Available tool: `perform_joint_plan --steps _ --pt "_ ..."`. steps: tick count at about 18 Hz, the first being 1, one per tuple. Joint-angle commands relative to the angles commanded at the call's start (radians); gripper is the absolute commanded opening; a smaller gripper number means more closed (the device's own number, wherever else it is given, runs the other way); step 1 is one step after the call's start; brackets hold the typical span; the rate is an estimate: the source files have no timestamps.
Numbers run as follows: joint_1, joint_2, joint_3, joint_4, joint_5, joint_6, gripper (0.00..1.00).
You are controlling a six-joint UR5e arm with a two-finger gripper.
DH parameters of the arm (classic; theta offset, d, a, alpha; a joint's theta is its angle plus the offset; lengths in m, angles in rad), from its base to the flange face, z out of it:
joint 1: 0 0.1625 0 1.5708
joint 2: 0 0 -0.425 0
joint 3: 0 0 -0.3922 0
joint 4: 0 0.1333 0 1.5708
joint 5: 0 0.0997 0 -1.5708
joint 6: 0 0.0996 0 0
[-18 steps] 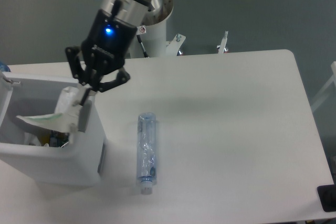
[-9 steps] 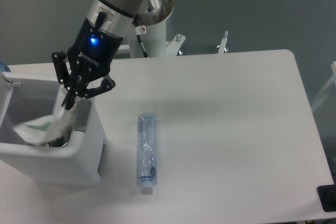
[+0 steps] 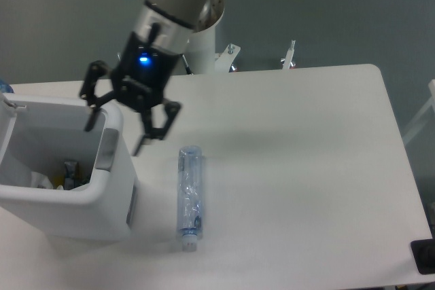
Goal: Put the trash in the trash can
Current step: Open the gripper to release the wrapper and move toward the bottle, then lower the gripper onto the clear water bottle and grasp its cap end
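A clear crushed plastic bottle (image 3: 189,195) with a white cap lies lengthwise on the white table, cap toward the front edge. The trash can (image 3: 75,202), a white boxy bin, stands at the left. Small bits of rubbish (image 3: 64,173) lie at its bottom; I cannot make out the crumpled wrapper among them. My gripper (image 3: 117,131) hangs open above the bin's right rim, one finger over the bin's inside and the other outside over the table. Nothing is between the fingers. The bottle is to the right of the gripper and nearer the front, apart from it.
The arm's white base post (image 3: 204,32) stands behind the table's far edge, with metal brackets (image 3: 290,54) beside it. A black object (image 3: 423,256) sits at the table's front right corner. The table (image 3: 306,168) stretches right of the bottle.
The gripper held the crumpled wrapper over the bin; now its fingers are spread wide, the wrapper has dropped out of sight into the bin, and the gripper has shifted right. The bottle has not moved.
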Motion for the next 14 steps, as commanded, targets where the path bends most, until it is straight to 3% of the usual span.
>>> perform_joint_plan --steps 4,6,9,12,14 --pt "0.014 -0.127 0.098 -0.029 0.089 -0.047 0.91" --pt "0.009 -0.211 0.185 -0.105 0.193 -0.103 0.91" --pt "-0.014 -0.305 0.279 -0.253 0.239 -0.109 0.91" --pt "-0.046 -0.368 0.328 -0.362 0.3 -0.109 0.91" --pt "-0.079 -0.407 0.336 -0.405 0.35 -0.11 0.91"
